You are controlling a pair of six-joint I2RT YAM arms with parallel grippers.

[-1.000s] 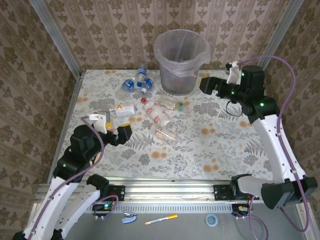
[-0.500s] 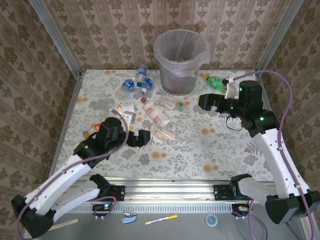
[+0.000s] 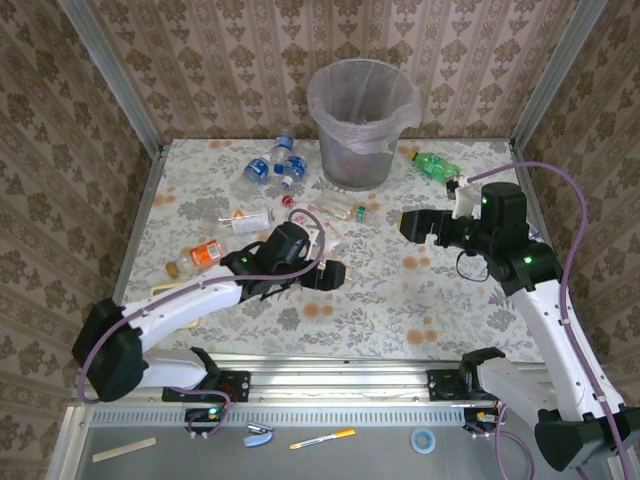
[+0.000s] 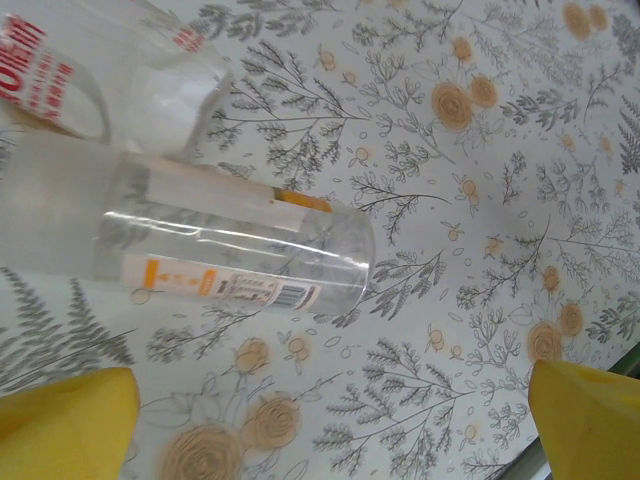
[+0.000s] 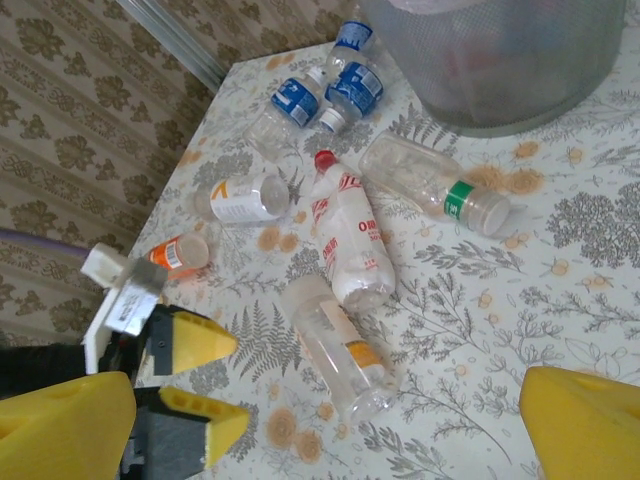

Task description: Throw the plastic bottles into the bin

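Observation:
The bin point(image 3: 362, 120) stands at the back centre of the table, also seen in the right wrist view point(image 5: 500, 60). Plastic bottles lie in front of it: three blue-labelled ones point(image 3: 272, 165), a green one point(image 3: 435, 163), a green-banded one point(image 5: 435, 185), a red-labelled one point(image 5: 345, 235), a white-labelled one point(image 3: 245, 219) and an orange one point(image 3: 200, 254). A clear bottle with an orange label point(image 4: 235, 255) lies just ahead of my left gripper point(image 3: 338, 275), whose open jaws point(image 4: 325, 430) hold nothing. My right gripper point(image 3: 410, 225) hovers open and unladen right of the pile point(image 5: 325, 430).
Metal frame posts point(image 3: 115, 90) and wallpapered walls close in the table on three sides. The flowered tabletop point(image 3: 420, 300) is bare at the near right. A pen point(image 3: 322, 438) and a tape roll point(image 3: 424, 440) lie below the near rail.
My left arm has swung forward and right, from the table's left side to the clear orange-labelled bottle. My right arm has drawn back from beside the bin, uncovering the green bottle.

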